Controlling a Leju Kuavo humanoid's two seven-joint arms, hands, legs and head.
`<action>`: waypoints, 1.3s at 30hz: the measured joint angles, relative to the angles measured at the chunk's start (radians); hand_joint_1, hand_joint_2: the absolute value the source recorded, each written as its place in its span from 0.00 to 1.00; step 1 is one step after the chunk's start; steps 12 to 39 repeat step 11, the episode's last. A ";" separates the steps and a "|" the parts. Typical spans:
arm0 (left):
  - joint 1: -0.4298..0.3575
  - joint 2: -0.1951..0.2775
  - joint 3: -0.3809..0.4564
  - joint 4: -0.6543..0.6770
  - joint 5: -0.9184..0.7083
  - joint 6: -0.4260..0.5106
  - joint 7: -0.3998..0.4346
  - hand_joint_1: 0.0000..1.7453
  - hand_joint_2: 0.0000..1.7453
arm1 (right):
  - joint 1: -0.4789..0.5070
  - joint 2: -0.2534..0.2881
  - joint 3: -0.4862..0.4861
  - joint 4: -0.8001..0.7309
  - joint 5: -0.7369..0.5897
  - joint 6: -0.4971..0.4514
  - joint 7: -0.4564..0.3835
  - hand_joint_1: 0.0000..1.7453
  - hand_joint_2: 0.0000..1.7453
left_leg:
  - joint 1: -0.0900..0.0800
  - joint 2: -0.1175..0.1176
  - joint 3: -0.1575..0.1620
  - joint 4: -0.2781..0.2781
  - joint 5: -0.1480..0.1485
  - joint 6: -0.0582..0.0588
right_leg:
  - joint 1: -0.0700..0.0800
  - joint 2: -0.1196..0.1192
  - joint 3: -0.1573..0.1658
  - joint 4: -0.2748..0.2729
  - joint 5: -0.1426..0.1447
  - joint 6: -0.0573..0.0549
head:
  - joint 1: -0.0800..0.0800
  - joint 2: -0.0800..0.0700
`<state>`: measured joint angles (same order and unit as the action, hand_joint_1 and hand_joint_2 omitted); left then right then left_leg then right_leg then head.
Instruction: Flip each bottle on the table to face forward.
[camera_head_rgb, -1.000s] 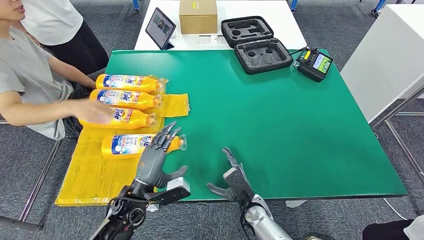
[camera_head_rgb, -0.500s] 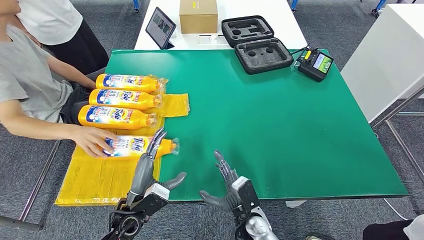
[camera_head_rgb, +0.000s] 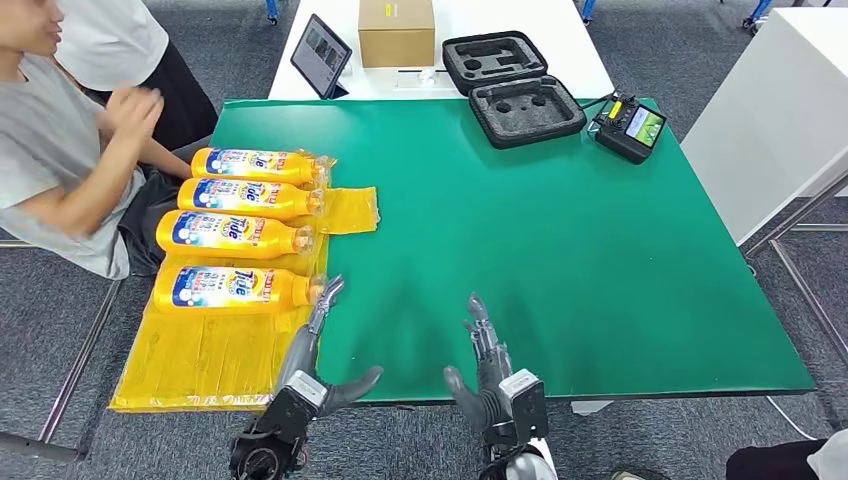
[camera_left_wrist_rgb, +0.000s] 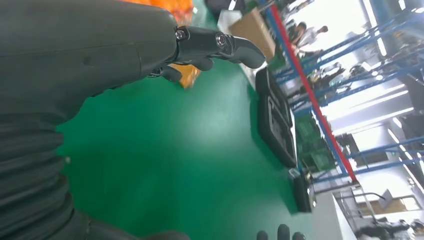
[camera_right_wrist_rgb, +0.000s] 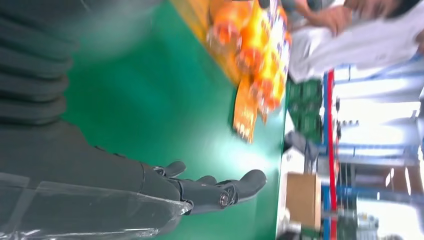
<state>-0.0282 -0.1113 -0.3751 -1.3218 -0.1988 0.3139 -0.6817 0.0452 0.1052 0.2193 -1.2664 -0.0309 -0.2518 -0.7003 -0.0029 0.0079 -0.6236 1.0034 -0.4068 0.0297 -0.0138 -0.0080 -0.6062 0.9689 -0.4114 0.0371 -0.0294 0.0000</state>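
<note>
Orange nearest bottle (camera_head_rgb: 235, 289) had been straightened label-up by the person (camera_head_rgb: 60, 170), who pulled away, so all four looked done on the yellow mat (camera_head_rgb: 200, 350), left hand (camera_head_rgb: 312, 345) and right hand (camera_head_rgb: 488, 365) open, empty.

Looking like a robot lab or test hall: green-topped bench (camera_head_rgb: 560, 240) standing on grey carpet (camera_head_rgb: 60, 330), white tables (camera_head_rgb: 480, 20) behind carrying a tablet (camera_head_rgb: 321, 56), a cardboard box (camera_head_rgb: 396, 32) and an open foam-lined case (camera_head_rgb: 512, 90), a handheld controller (camera_head_rgb: 628, 127) lying at the bench edge, blue and red racking (camera_left_wrist_rgb: 320, 95) rising in the background, people (camera_head_rgb: 60, 160) sitting alongside.
</note>
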 joint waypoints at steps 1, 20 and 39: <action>0.003 -0.001 -0.002 0.000 0.006 -0.005 0.001 0.00 1.00 | 0.002 0.001 -0.001 -0.003 0.004 -0.033 0.000 0.00 1.00 | 0.000 0.000 0.000 0.000 0.000 0.000 | 0.000 0.000 0.000 0.000 0.000 0.000 | 0.000 0.000; 0.008 -0.007 -0.019 0.000 0.020 -0.015 0.002 0.00 1.00 | 0.023 0.004 -0.004 -0.050 0.013 -0.160 0.000 0.00 1.00 | 0.000 0.000 0.000 0.000 0.000 0.000 | 0.000 0.000 0.000 0.000 0.000 0.000 | 0.000 0.000; 0.008 -0.007 -0.019 0.000 0.020 -0.015 0.002 0.00 1.00 | 0.023 0.004 -0.004 -0.050 0.013 -0.160 0.000 0.00 1.00 | 0.000 0.000 0.000 0.000 0.000 0.000 | 0.000 0.000 0.000 0.000 0.000 0.000 | 0.000 0.000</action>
